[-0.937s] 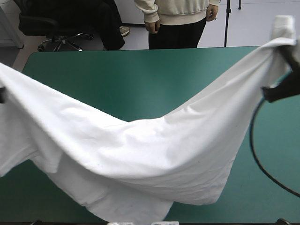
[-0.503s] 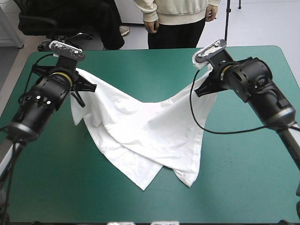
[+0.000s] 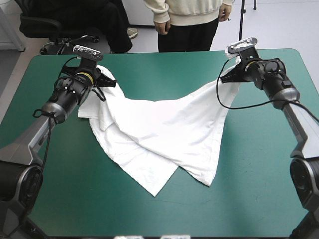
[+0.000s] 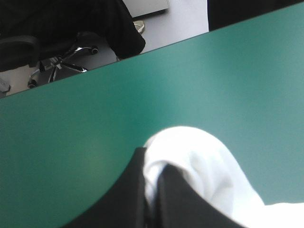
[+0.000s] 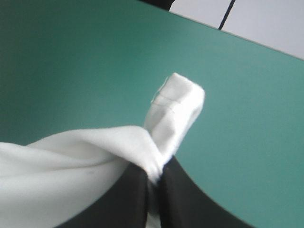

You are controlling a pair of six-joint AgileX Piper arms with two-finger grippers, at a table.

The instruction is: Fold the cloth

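The white T-shirt (image 3: 159,134) lies stretched across the teal-green table, two corners held up toward the far edge and its lower part trailing to a point near the middle front. My left gripper (image 3: 105,78) is shut on the far-left corner, and in the left wrist view a white fold (image 4: 199,164) bulges out past the left gripper (image 4: 153,178). At the far right, my right gripper (image 3: 230,75) is shut on the other corner. The right wrist view shows a hemmed tab of T-shirt (image 5: 173,111) sticking out beyond the right gripper (image 5: 154,178).
A person stands just beyond the table's far edge (image 3: 189,25), not over the top. Bare teal-green cover (image 3: 259,174) lies along the front and right of the T-shirt. The table's far edge (image 4: 142,54) is close ahead of the left gripper.
Both arms have carried the T-shirt from high and near the camera down and toward the far edge. The cloth now rests on the table, more stretched out.
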